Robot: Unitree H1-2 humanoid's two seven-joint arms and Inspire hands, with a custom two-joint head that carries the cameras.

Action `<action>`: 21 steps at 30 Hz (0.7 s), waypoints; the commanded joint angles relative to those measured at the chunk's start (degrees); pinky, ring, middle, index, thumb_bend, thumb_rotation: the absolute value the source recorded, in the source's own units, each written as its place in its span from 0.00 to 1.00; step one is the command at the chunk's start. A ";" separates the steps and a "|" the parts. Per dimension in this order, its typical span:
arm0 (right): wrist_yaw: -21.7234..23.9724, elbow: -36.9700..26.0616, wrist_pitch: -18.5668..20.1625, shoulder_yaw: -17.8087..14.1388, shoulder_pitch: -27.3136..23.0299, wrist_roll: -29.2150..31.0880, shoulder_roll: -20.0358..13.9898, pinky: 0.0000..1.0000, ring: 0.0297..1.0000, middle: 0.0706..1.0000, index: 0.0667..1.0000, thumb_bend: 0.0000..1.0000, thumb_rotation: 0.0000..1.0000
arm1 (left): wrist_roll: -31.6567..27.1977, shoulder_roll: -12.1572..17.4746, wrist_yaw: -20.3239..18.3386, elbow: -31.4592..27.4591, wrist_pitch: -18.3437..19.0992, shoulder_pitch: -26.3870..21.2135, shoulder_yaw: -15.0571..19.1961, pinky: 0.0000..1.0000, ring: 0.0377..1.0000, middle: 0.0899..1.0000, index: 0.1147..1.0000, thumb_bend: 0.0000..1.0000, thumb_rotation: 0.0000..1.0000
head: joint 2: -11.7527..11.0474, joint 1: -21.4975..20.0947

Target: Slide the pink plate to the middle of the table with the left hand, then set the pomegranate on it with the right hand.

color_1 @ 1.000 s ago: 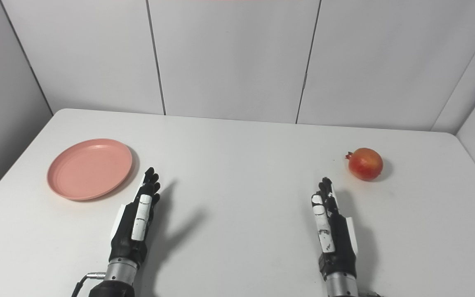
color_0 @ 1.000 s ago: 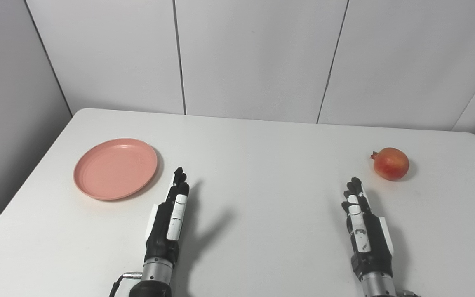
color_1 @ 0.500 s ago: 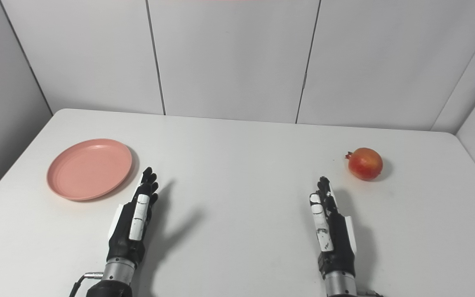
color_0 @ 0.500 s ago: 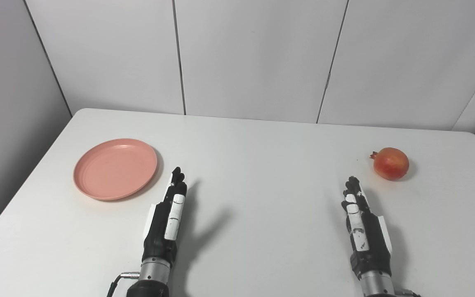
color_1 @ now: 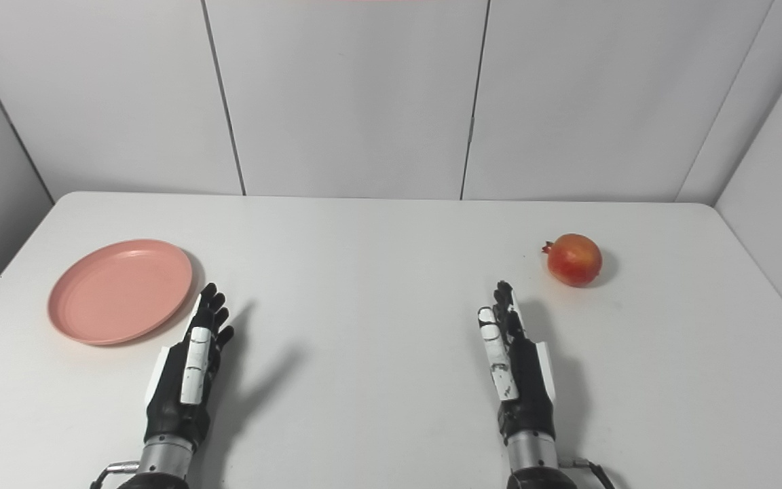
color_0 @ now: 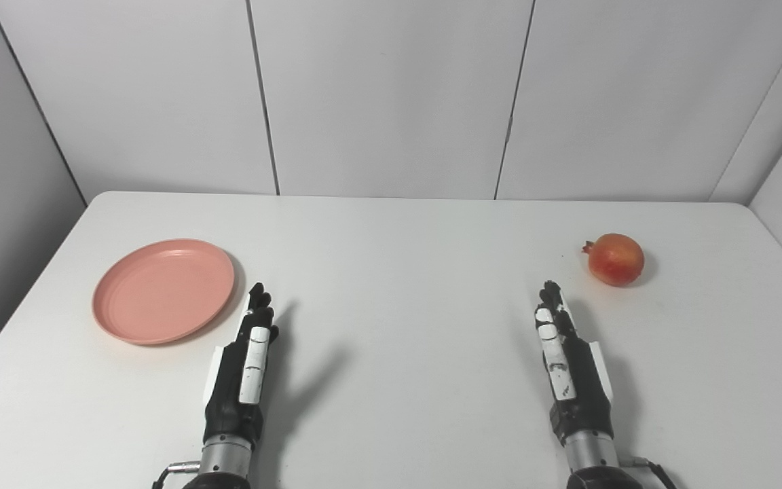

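Left hand (color_0: 241,370): empty, fingers straight, edge-on above the table (color_0: 404,285), just right of the plate (color_0: 163,290), not touching it. Right hand (color_0: 571,363): empty, fingers straight, near the pomegranate (color_0: 615,259), apart. Plate: table's left side. Pomegranate: right side.

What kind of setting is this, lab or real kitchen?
Most likely a lab test cell: a bare white table boxed in by plain white wall panels, with only a pink plate and a pomegranate as props.
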 commanded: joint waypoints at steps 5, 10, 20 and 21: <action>1.13 -0.69 0.21 0.57 -1.32 0.72 0.29 1.00 0.99 0.98 0.96 0.72 0.90 | 0.42 1.85 -0.27 -0.88 -0.64 2.64 -0.01 1.00 1.00 1.00 1.00 0.71 1.00 | 0.02 0.56; 1.19 -0.26 -0.19 0.24 -1.33 1.34 -0.03 1.00 0.99 0.97 0.96 0.75 0.89 | 0.95 1.28 0.07 -1.30 0.19 2.65 -0.46 1.00 1.00 1.00 1.00 0.71 1.00 | -0.66 3.01; 3.63 3.61 -3.87 -1.94 -1.05 5.25 -3.06 0.99 0.97 0.96 0.96 0.72 0.88 | 4.64 -1.42 2.95 3.44 -4.83 2.36 -3.36 1.00 1.00 1.00 1.00 0.73 1.00 | -5.94 11.90; 4.07 4.06 -4.26 -2.21 -1.02 5.84 -3.49 0.99 0.97 0.96 0.97 0.74 0.88 | 5.30 -1.74 3.47 3.93 -5.12 2.34 -3.84 1.00 1.00 1.00 1.00 0.72 1.00 | -6.80 13.25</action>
